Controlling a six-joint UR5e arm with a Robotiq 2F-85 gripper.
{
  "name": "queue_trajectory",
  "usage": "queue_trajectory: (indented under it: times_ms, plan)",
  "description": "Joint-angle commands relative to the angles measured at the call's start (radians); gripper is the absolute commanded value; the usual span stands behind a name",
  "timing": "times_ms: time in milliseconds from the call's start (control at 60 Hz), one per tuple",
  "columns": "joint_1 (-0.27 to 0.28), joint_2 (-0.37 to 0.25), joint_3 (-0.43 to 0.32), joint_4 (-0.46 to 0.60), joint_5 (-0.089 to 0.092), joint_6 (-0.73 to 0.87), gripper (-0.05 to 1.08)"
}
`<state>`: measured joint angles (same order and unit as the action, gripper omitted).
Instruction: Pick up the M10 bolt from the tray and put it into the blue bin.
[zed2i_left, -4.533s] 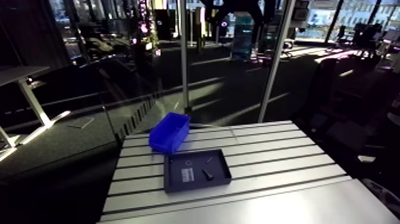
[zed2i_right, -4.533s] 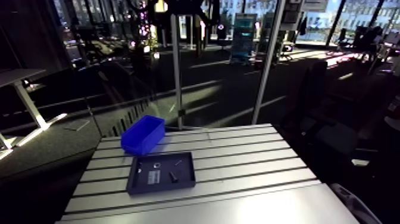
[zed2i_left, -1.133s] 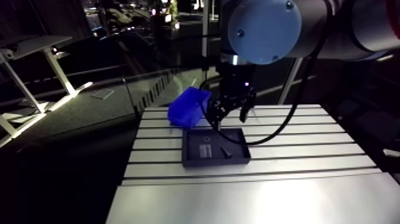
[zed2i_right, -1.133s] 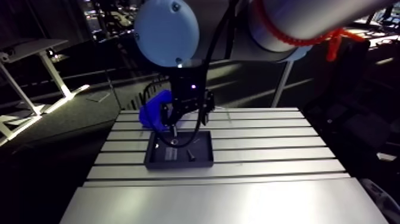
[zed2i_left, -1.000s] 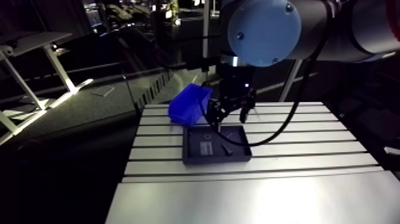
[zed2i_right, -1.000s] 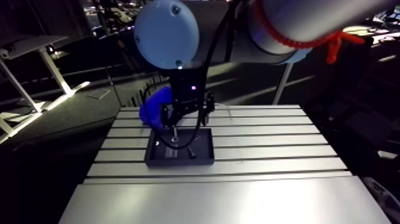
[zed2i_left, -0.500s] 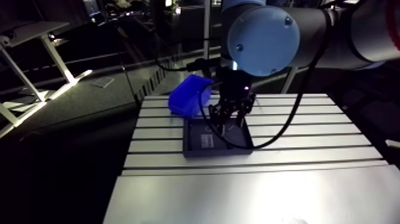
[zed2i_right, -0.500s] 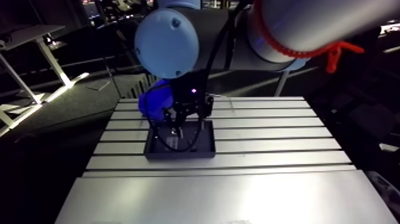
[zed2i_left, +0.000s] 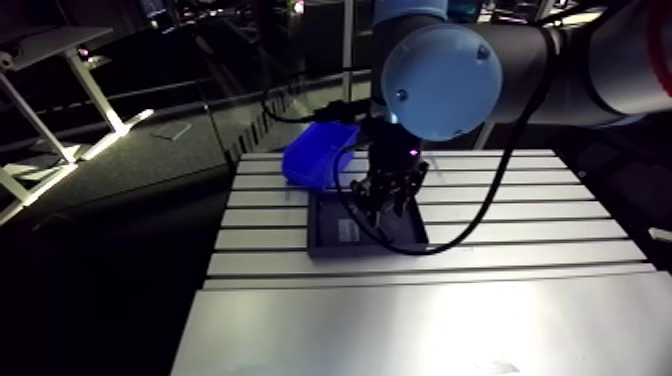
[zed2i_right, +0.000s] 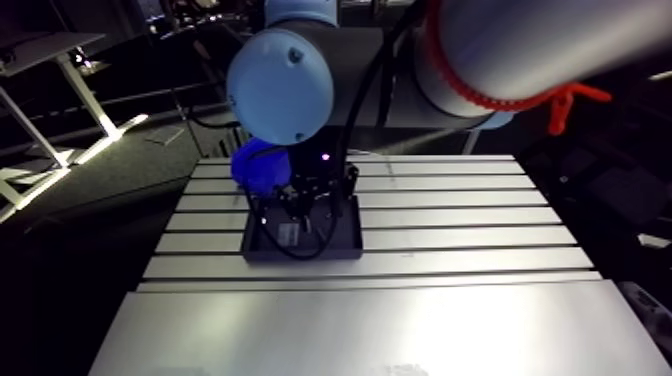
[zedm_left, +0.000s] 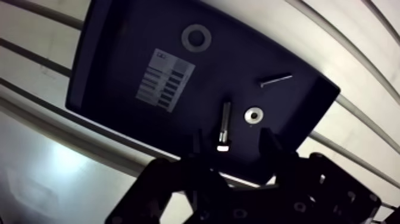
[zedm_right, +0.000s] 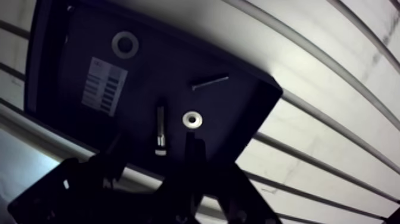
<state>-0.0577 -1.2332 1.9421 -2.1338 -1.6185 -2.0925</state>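
Note:
In the wrist view the M10 bolt (zedm_left: 224, 125) lies flat in the dark tray (zedm_left: 119, 53), its head end just between and below my fingertips. My gripper (zedm_left: 233, 149) hangs open above it, with one finger (zedm_left: 199, 152) on each side of the bolt's head and nothing held. In the arm view the gripper (zed2i_left: 385, 200) is low over the tray (zed2i_left: 325, 238), and the blue bin (zed2i_left: 318, 157) stands at the tray's far left corner.
The tray also holds a large ring washer (zedm_left: 196, 37), a small washer (zedm_left: 254, 115) right beside the bolt, a thin screw (zedm_left: 275, 79) and a printed label (zedm_left: 165, 79). The slotted aluminium table (zed2i_left: 500, 300) spreads around the tray.
The arm has come into view and the gripper is now low over the tray. The tray and bin have stayed in place.

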Motion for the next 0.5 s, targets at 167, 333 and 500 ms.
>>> queue_trajectory:
  times_ms: [167, 333, 500]
  plan:
    - [-0.001, 0.018, 0.008, -0.022, -0.001, 0.001, 0.45]
    - [-0.001, 0.019, 0.014, -0.022, 0.001, 0.002, 0.47]
    - [0.0, 0.025, 0.019, -0.025, 0.001, 0.002, 0.47]
